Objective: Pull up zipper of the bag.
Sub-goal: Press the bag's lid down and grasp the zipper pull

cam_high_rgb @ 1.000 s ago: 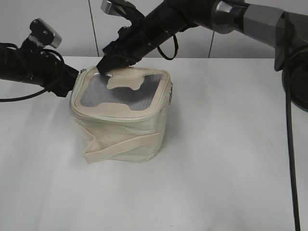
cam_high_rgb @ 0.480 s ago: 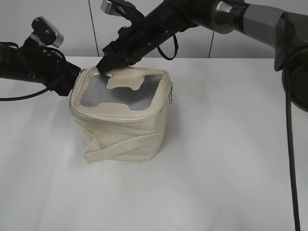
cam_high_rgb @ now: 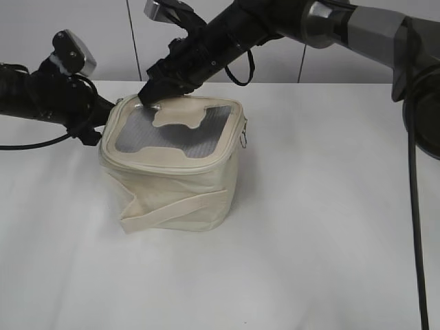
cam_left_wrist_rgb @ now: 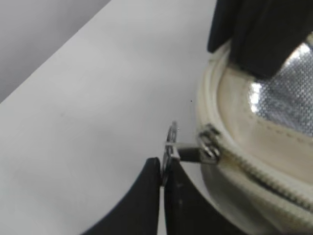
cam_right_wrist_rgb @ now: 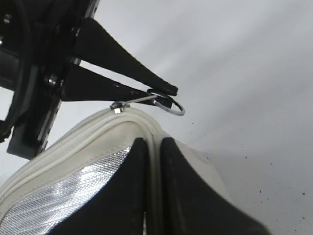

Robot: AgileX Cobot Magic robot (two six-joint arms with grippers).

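The cream-white bag (cam_high_rgb: 172, 172) stands on the white table, its grey mesh lid facing up. The zipper (cam_left_wrist_rgb: 254, 169) runs round the lid rim. My left gripper (cam_left_wrist_rgb: 165, 164) is shut on a silver ring pull (cam_left_wrist_rgb: 171, 139) at the lid's far left corner; it is at the bag's left in the exterior view (cam_high_rgb: 103, 118). My right gripper (cam_right_wrist_rgb: 154, 144) is shut on the lid rim near that corner, reaching in from the upper right (cam_high_rgb: 150, 96). The right wrist view shows the ring pull (cam_right_wrist_rgb: 168, 105) between the left fingers (cam_right_wrist_rgb: 127, 73). A second ring pull (cam_high_rgb: 243, 134) hangs at the lid's right side.
A flat cream strap (cam_high_rgb: 172, 210) runs across the bag's front side. The white table (cam_high_rgb: 330, 227) spreads to the right and front of the bag. A pale panelled wall (cam_high_rgb: 110, 34) stands behind the table.
My left arm's wrist has shifted slightly to the right and twisted, and the gripper has closed on the ring pull. The right arm and the bag have stayed in place.
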